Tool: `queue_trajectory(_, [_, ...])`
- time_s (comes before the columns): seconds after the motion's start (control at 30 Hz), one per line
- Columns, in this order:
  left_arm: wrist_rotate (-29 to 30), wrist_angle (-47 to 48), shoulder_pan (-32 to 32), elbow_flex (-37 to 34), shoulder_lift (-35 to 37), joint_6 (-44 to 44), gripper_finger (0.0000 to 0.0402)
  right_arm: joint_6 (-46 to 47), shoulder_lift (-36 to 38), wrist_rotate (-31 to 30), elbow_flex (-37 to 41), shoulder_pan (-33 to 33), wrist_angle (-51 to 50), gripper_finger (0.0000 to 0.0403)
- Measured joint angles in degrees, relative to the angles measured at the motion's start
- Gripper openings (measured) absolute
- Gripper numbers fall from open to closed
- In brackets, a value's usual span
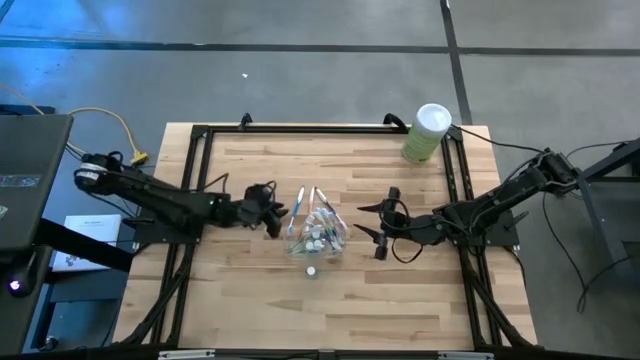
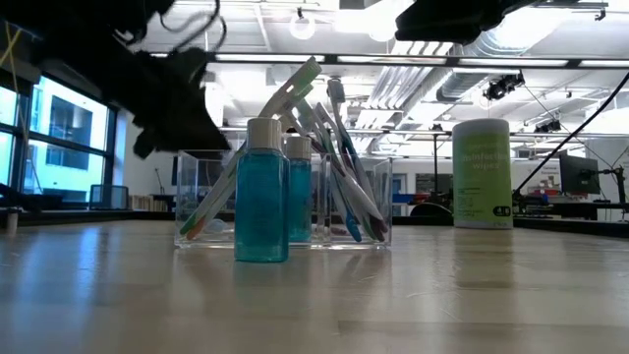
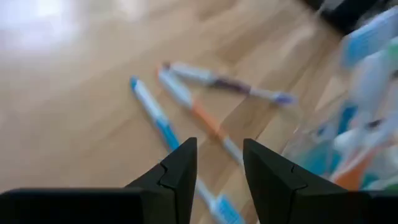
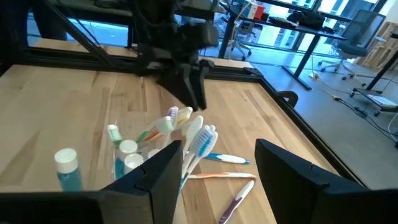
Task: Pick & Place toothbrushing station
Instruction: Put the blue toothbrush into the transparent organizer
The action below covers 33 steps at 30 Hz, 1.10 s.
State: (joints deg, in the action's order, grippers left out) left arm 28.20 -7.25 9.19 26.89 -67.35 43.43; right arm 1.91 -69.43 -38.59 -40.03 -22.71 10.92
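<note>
The clear holder (image 1: 318,238) stands mid-table, packed with pastel toothbrushes (image 2: 324,147) that lean out over its rim, and with white-capped tubes. Three loose toothbrushes (image 3: 199,115) lie flat on the wood just beyond the holder's far side. A small blue bottle with a white cap (image 2: 261,192) stands alone in front of the holder, also seen as bottle (image 4: 67,168). My left gripper (image 1: 280,215) hovers open at the holder's left, above the loose brushes, nothing between its fingers (image 3: 180,171). My right gripper (image 1: 365,222) waits open at the holder's right, fingers (image 4: 165,168) pointing at it.
A tall green canister with a white lid (image 1: 427,132) stands at the far right corner. A black frame (image 1: 200,135) runs along the far, left and right sides of the table. Bare wood lies between the small bottle and the near edge.
</note>
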Motion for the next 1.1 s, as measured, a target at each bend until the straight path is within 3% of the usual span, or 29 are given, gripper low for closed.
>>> queue_trajectory(0.23, [-8.6,4.7,-3.6,0.0,0.0,4.7,0.0126,0.0,0.0,0.1,0.0,1.7,0.0,0.0193])
queue_trajectory(0.4, [-5.5,4.7,-3.7,0.0,0.0,2.5,0.0126,1.0,0.0,0.6,0.0,2.5,0.0,0.0193])
queue_trajectory(0.63, [-6.0,3.9,-2.5,0.0,-1.1,4.6,0.0126,1.4,0.0,1.7,0.0,3.0,0.0,0.0193])
queue_trajectory(0.83, [-6.7,1.1,-1.8,0.3,-8.0,7.2,0.0126,1.4,0.0,1.7,0.0,3.0,0.5,0.0193])
queue_trajectory(1.1, [-6.7,1.2,-1.8,5.8,-14.4,5.2,0.0126,1.5,0.0,1.7,0.0,3.0,0.5,0.0193])
